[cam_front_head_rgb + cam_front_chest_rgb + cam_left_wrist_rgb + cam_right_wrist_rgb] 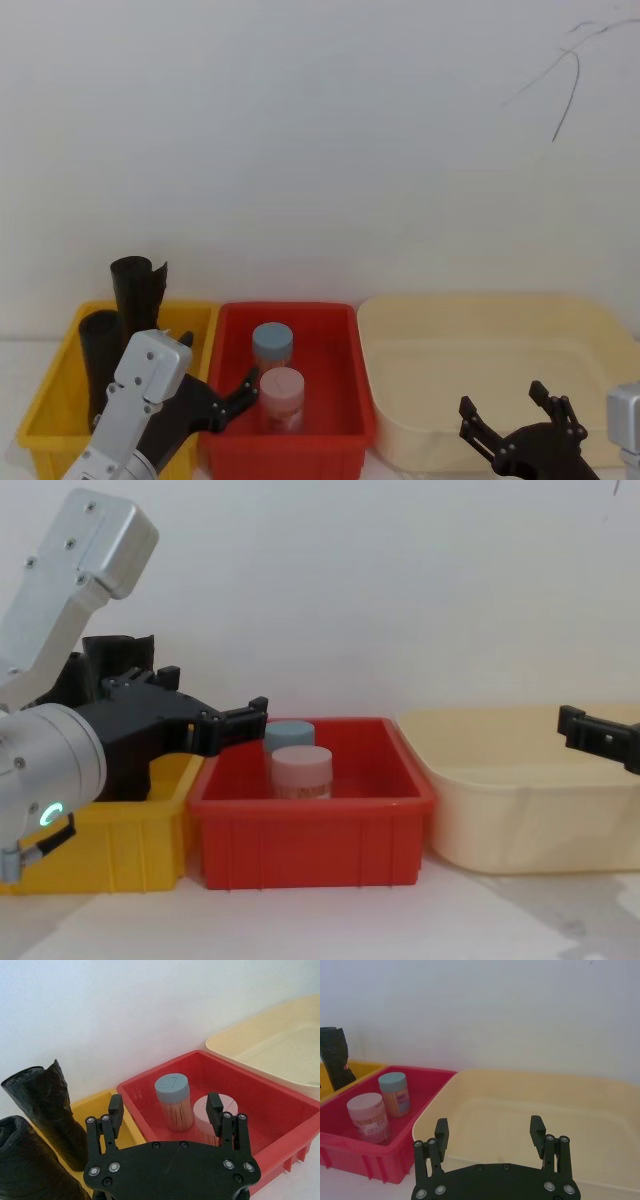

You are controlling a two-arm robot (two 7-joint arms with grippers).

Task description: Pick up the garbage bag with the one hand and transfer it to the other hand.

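Note:
Two black rolls stand in the yellow bin [50, 400]. The garbage bag [98, 352] is the front roll with the rounded top, also at the near corner of the left wrist view [20, 1160]. Behind it stands the other roll [135, 285] with a loose flap at its top [47, 1105]. My left gripper [218, 375] hovers open over the rim between the yellow and red bins, to the right of the rolls and touching neither. My right gripper [505, 405] hangs open and holds nothing over the front of the cream tub [600, 330]. A black roll with a small red mark [334, 1057] shows in the right wrist view; which roll it is I cannot tell.
The red bin [345, 440] in the middle holds a blue-lidded jar [272, 345] and a pink-lidded jar [282, 395], close under my left gripper's fingers [215, 1107]. A white wall runs right behind the three containers.

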